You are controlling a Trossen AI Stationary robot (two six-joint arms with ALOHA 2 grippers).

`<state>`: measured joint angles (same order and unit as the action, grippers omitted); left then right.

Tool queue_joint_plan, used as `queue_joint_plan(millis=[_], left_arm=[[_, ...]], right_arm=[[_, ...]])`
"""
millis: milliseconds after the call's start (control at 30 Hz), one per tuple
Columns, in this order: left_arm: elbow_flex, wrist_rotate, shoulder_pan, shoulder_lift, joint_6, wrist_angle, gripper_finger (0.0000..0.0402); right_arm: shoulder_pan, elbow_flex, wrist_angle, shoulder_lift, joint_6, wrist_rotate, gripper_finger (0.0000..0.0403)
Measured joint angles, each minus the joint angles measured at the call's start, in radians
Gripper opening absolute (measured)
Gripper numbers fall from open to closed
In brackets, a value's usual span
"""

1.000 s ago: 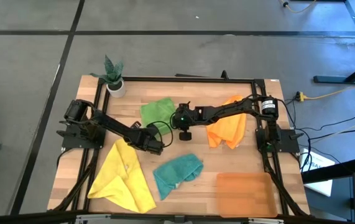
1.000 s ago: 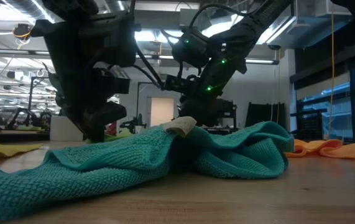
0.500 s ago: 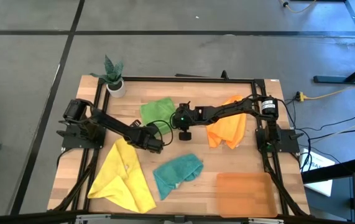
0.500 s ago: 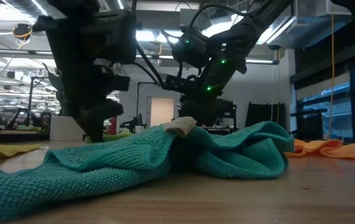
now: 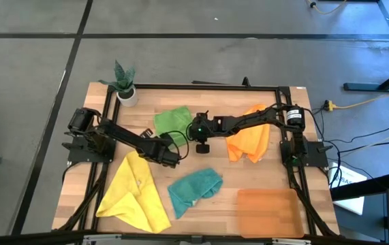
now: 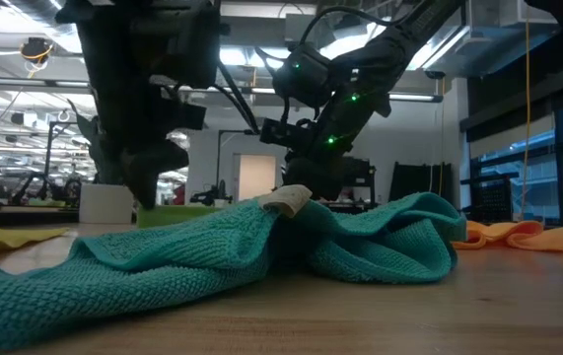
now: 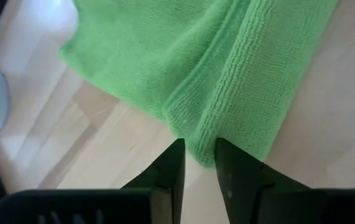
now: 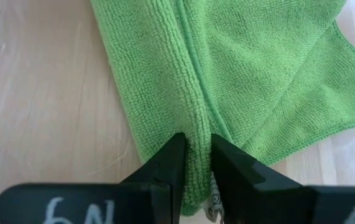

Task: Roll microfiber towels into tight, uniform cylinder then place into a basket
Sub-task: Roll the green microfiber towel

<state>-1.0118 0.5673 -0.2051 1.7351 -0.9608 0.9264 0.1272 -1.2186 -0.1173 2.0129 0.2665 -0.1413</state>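
Observation:
The green towel (image 5: 172, 122) lies crumpled on the far middle of the table, with both grippers at it. My left gripper (image 5: 170, 141) is part open just above its near edge (image 7: 199, 140). My right gripper (image 5: 194, 135) is shut on a long fold at its right side (image 8: 193, 124). The yellow towel (image 5: 136, 194), the teal towel (image 5: 194, 190) and the orange towel (image 5: 249, 143) lie loose on the table. The basket (image 5: 269, 211) stands at the near right. My left gripper's two fingers are parted above the end of a bunched fold (image 7: 197, 148) at the green towel's near edge. They come slanting down from the near side. The folds run together toward the fingers; the rest of the towel lies on the table. My right gripper pinches a thick lengthwise fold (image 8: 194, 142) of the green towel between its two fingers, slanting down from the table's right side, along the fold. A white tag (image 8: 213, 202) shows beside one finger. The towel lies spread on the table beyond the fingers.
A small white plant pot (image 5: 127, 94) stands at the far left corner. The black frame rails (image 5: 201, 86) border the table. Bare wood shows between the teal towel and the green one.
My left gripper has risen a little, keeping over the green towel's near edge; in the low view a strip of green now shows beneath it. The right arm and the other towels have kept still.

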Motion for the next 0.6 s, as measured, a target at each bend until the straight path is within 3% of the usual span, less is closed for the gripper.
queue_joint_plan(millis=[433,600], left_arm=[[-0.055,-0.002,-0.010,-0.001,0.013,-0.001,0.0080],[-0.039,-0.003,-0.033,-0.001,0.131,-0.121,0.0080]], right_arm=[[0.000,0.000,0.002,0.000,0.000,0.001,0.0077],[0.000,0.000,0.002,0.000,0.000,0.001,0.0077]])
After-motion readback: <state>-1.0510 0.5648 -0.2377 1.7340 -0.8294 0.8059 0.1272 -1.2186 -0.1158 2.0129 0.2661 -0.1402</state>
